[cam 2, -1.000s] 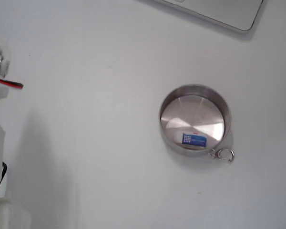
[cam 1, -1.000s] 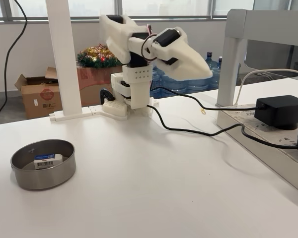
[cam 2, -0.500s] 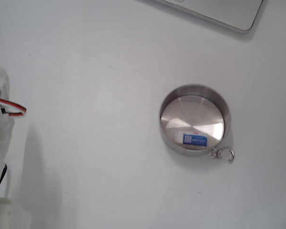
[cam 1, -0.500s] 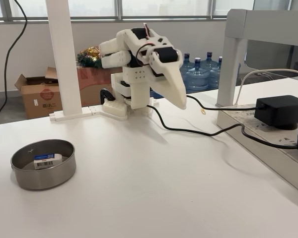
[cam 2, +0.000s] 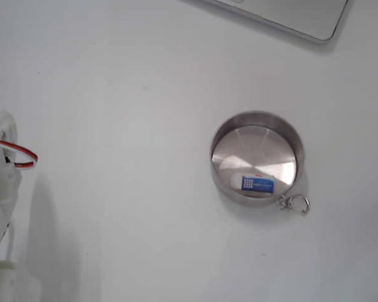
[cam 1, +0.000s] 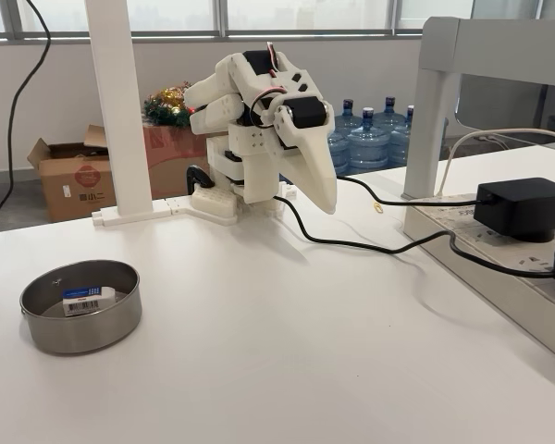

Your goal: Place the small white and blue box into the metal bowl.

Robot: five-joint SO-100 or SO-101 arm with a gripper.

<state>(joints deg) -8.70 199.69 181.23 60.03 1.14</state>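
The gripper [cam 1: 324, 199] points down near the arm's base with its jaws pressed together, holding nothing. A black cable [cam 1: 370, 246] runs across the table [cam 1: 287, 351] just below it to a black adapter [cam 1: 523, 205] on the right. Well apart on the left, the box [cam 1: 87, 299] [cam 2: 257, 184] lies inside the bowl [cam 1: 81, 305] [cam 2: 257, 155], against its wall.

Small white and blue box [cam 1: 87, 298] lying in the metal bowl [cam 1: 37, 330]: barcode on the side facing the camera, digits too small to read. From above, the box [cam 2: 257, 184] shows a blue panel with pale print, blurred, illegible. Cardboard carton [cam 1: 74, 180] on the floor: red round emblem with characters, not legible.
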